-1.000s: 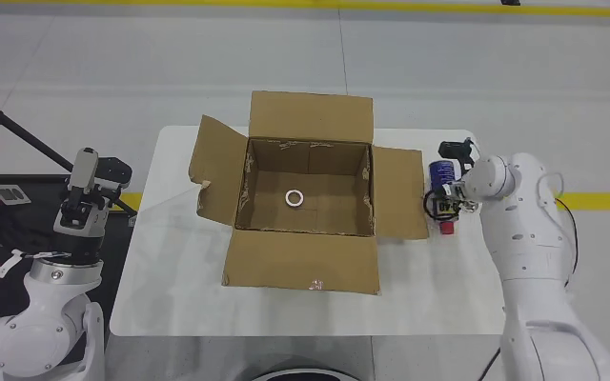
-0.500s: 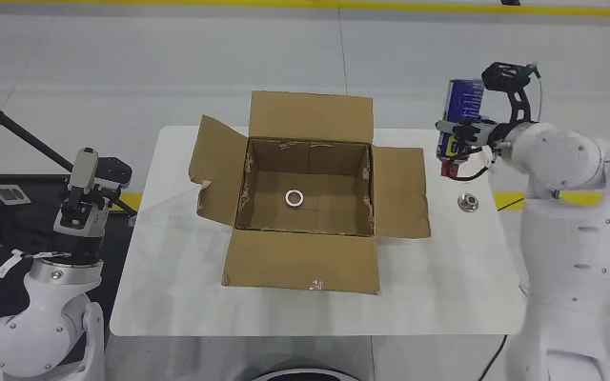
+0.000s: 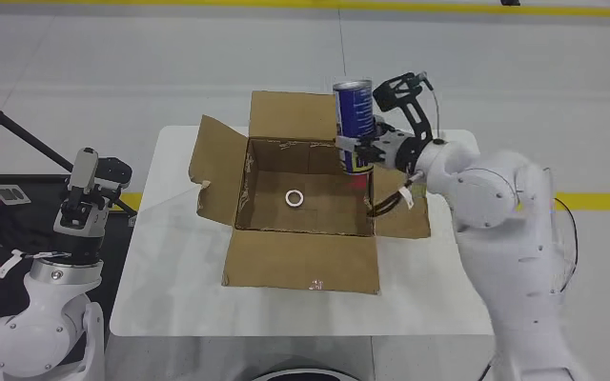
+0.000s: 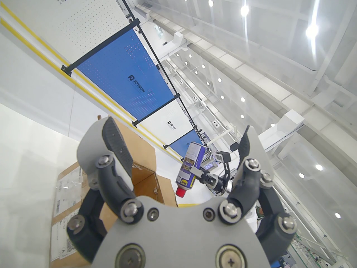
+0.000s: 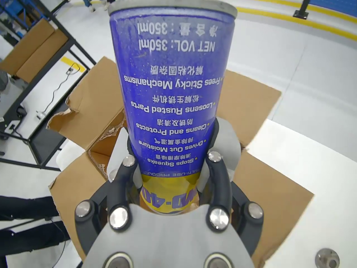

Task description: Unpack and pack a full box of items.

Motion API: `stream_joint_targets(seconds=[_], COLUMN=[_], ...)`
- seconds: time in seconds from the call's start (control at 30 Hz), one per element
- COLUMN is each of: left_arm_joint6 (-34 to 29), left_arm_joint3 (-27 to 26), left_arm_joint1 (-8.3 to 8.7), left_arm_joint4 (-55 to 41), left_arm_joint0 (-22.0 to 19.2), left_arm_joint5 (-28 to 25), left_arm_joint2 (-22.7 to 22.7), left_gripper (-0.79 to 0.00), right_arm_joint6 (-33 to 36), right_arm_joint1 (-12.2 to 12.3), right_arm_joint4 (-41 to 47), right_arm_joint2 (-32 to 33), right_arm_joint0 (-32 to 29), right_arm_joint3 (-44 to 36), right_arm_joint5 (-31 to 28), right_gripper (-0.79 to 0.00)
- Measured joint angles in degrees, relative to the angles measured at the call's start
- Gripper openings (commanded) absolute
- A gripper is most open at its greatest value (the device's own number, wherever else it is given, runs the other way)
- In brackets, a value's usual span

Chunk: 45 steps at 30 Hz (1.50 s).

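An open cardboard box (image 3: 286, 262) sits mid-table with all flaps spread. A small ring-shaped item (image 3: 294, 198) lies on its floor. My right gripper (image 3: 365, 152) is shut on a blue spray can (image 3: 354, 112), held above the box's far right corner with its base up and red cap down. In the right wrist view the can (image 5: 173, 85) rises between the fingers (image 5: 220, 152) over the box (image 5: 92, 98). My left gripper (image 4: 178, 129) is open and empty, pointing upward, off the table's left side. From there the can (image 4: 189, 165) and box (image 4: 142, 152) show farther off.
The white table (image 3: 172, 286) has bare room left, right and in front of the box. A small round metal part (image 5: 326, 258) lies on the table to the right of the box. The left arm (image 3: 81, 205) stands beyond the table's left edge.
My right gripper has lifted the spray can from the table right of the box and carried it left, over the box's right side. The left arm has not moved.
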Motion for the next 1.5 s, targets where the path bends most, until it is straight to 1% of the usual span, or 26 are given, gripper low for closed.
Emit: stream_joint_targets(seconds=[0.2,0.33,0.47,0.63,0.83,1.03,1.33,1.43,1.5], left_arm_joint6=[0.0,0.0,0.0,0.0,0.0,0.0,0.0,0.0,0.0], left_arm_joint3=[0.0,0.0,0.0,0.0,0.0,0.0,0.0,0.0,0.0], left_arm_joint1=[0.0,0.0,0.0,0.0,0.0,0.0,0.0,0.0,0.0], left_arm_joint4=[0.0,0.0,0.0,0.0,0.0,0.0,0.0,0.0,0.0], left_arm_joint0=[0.0,0.0,0.0,0.0,0.0,0.0,0.0,0.0,0.0], left_arm_joint5=[0.0,0.0,0.0,0.0,0.0,0.0,0.0,0.0,0.0], left_arm_joint2=[0.0,0.0,0.0,0.0,0.0,0.0,0.0,0.0,0.0], left_gripper=[0.0,0.0,0.0,0.0,0.0,0.0,0.0,0.0,0.0], right_arm_joint6=[0.2,2.6,2.4,2.1,3.0,4.9,5.6,5.5,5.3], right_arm_joint1=[-1.0,-1.7,-2.8,-4.6,-6.8,-8.6,-10.6,-11.1,-11.3], right_arm_joint4=[0.8,-1.0,-4.6,-5.7,-7.5,-9.3,-10.7,-11.0,-11.2], right_arm_joint2=[-7.5,-12.7,-17.6,-23.0,-28.5,-32.1,-34.7,-35.2,-35.4], right_arm_joint0=[3.3,5.7,8.4,12.1,15.6,17.7,19.3,19.4,19.5], right_arm_joint3=[7.1,11.8,17.5,25.8,33.1,37.6,42.2,43.2,43.9], right_arm_joint5=[-3.4,-6.2,-6.0,-6.8,-7.9,-8.2,-8.1,-8.3,-8.4], right_gripper=[-0.785,-0.785,-0.785,-0.785,-0.785,-0.785,-0.785,-0.739,-0.69])
